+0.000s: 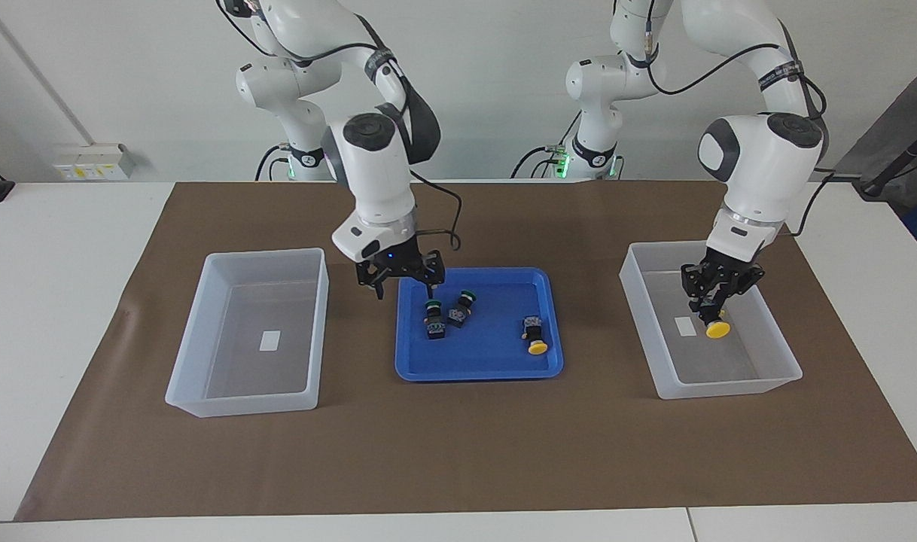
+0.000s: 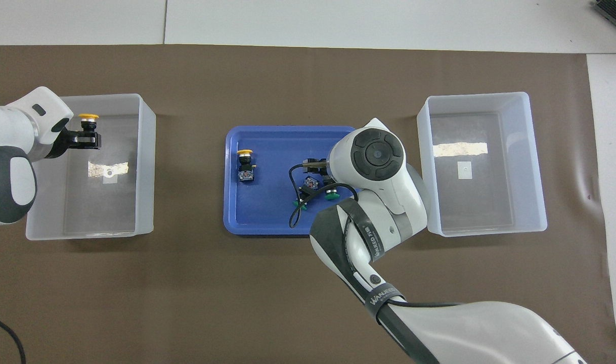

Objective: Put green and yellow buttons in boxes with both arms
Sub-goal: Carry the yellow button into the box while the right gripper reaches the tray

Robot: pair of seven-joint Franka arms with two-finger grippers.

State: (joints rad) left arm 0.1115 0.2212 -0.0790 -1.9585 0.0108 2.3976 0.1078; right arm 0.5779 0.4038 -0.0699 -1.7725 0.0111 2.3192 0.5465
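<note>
Both green buttons (image 1: 447, 309) lie under the spread right tool (image 1: 400, 280); left tool (image 1: 713, 307) pinches a yellow button (image 1: 717, 328).

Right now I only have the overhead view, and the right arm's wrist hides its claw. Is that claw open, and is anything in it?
Observer: In the facing view the right claw is open and empty.
Operator: Is it touching the green ones?
Observer: No. It hangs over the blue tray, at the edge nearest the right box. One green button lies on its side just under it, and the other green button lies tilted beside that one.
Operator: And the left side?
Observer: The left claw is shut on the yellow button, cap sideways, over the inside of the box. It does not touch the floor.
</note>
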